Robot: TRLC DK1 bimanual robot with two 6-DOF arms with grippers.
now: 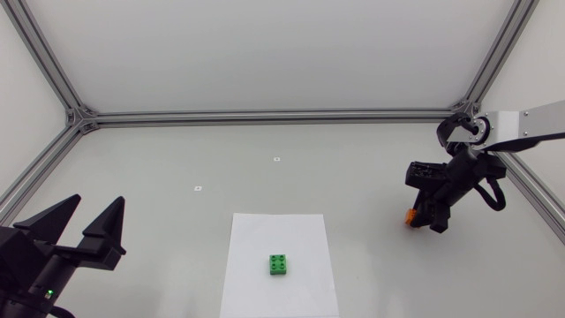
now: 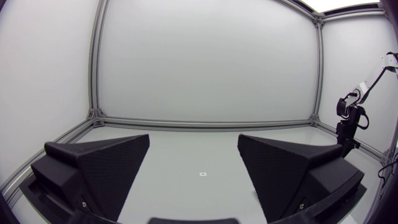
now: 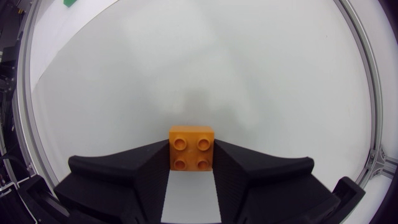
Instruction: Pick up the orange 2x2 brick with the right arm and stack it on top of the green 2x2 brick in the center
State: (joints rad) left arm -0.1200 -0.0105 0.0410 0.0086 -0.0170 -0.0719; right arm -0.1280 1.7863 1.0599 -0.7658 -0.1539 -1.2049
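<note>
The grasp looked made, with the right gripper point(image 3: 193, 155) closed narrowly on both sides of the orange 2x2 brick point(image 3: 192, 147) near the table's point(image 1: 177, 159) right edge, so the next move probably called for lifting and carrying it to the green 2x2 brick point(image 1: 279, 264), well apart on the white sheet point(image 1: 256, 231).

Orange 2x2 brick point(image 3: 192, 147): uniform orange, studs and sides alike. Green 2x2 brick point(image 1: 279, 264): uniform bright green. Sheet point(image 1: 278, 231) beneath it: plain white. Table point(image 1: 159, 168): pale grey-white, with two small white tags point(image 1: 276, 159). Right gripper point(image 3: 192, 163) and left gripper point(image 2: 194, 155): matte black, with fine dotted texture on the left fingers point(image 2: 112, 168). Right arm point(image 1: 534, 122): silver-white link, black joints. Left arm point(image 1: 22, 265): black, with one small green light point(image 1: 50, 292). Frame point(image 1: 265, 116): silver-grey.
</note>
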